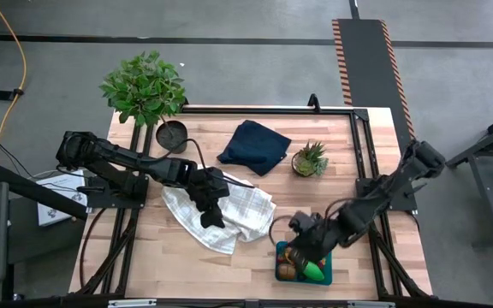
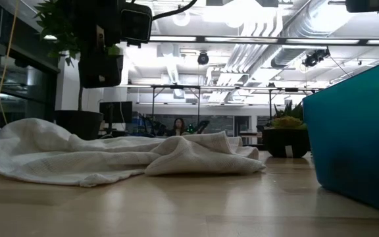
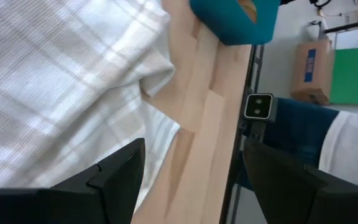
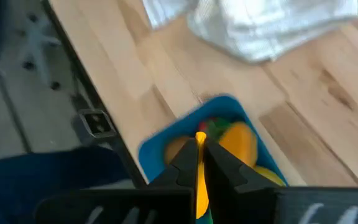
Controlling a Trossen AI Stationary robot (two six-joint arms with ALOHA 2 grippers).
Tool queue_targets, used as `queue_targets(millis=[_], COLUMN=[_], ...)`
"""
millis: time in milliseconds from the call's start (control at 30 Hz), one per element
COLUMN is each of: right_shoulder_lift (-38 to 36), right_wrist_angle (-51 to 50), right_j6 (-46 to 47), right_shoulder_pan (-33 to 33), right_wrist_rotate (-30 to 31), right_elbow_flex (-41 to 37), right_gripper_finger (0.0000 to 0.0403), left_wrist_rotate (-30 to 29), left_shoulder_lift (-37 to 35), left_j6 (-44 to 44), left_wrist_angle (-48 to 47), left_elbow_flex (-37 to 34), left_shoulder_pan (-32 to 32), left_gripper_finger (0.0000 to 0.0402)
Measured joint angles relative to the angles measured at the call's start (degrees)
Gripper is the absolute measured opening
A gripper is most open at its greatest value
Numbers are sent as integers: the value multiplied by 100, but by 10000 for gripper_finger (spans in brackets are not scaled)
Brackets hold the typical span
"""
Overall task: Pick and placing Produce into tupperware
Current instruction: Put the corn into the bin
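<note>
The shallow teal-blue plastic tupperware (image 1: pixel 325 275) is largely covered from above by the right gripper (image 1: pixel 302 251), so only some pieces of green, yellow and brown produce show. In the low view the picture's right edge cuts off its wall (image 2: pixel 357 141), and its contents are hidden. The left wrist view crops it to one rounded corner (image 3: pixel 232 22). The white checked cloth (image 1: pixel 229 214) lies partly hidden beneath the left gripper (image 1: pixel 211 210).

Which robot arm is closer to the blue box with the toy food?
The right one. The right tool hangs right over the teal tupperware, pinching a yellow piece. The left tool is off to the side, above the white checked cloth.
</note>
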Motion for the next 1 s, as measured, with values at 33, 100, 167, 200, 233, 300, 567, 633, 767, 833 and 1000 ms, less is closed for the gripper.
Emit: queue_targets(millis=[33, 100, 167, 200, 233, 300, 567, 633, 767, 833, 1000], right_shoulder_lift=[130, 369, 587, 682, 768, 901, 1007, 1007, 1038, 1057, 1070], right_wrist_angle=[-115, -371, -569, -671, -714, -790, -968, -1012, -1151, -1218, -1199], right_j6=[49, 195, 346, 426, 486, 638, 1257, 1367, 1499, 1526, 1364], right_shoulder_pan=[58, 157, 270, 324, 374, 468, 778, 841, 908, 941, 943], right_wrist_rotate=[-11, -46, -61, -63, -64, -67, -32, 82, 101, 99, 86], right_elbow_flex=[99, 307, 480, 552, 616, 705, 710, 710, 710, 702, 701], right_gripper_finger=[1, 0, 0, 0, 0, 0, 0, 0, 0, 0, 17], left_wrist_rotate=[-21, -62, -68, -66, -65, -65, -63, -63, -76, -190, -727], left_shoulder_lift=[0, 0, 0, 0, 0, 0, 0, 0, -38, -101, -523], left_j6=[2, 32, 91, 110, 115, 125, 146, 149, 146, 146, 188], left_wrist_angle=[-16, -64, -119, -115, -108, -110, -77, -60, -20, 12, 252], left_elbow_flex=[0, 0, 0, 0, -2, 0, -1, 0, 0, -3, -2], left_shoulder_pan=[0, 0, 0, 0, 0, 0, 0, 0, 0, 0, -2], left_gripper_finger=[259, 259, 259, 259, 259, 259, 259, 259, 259, 259, 259])
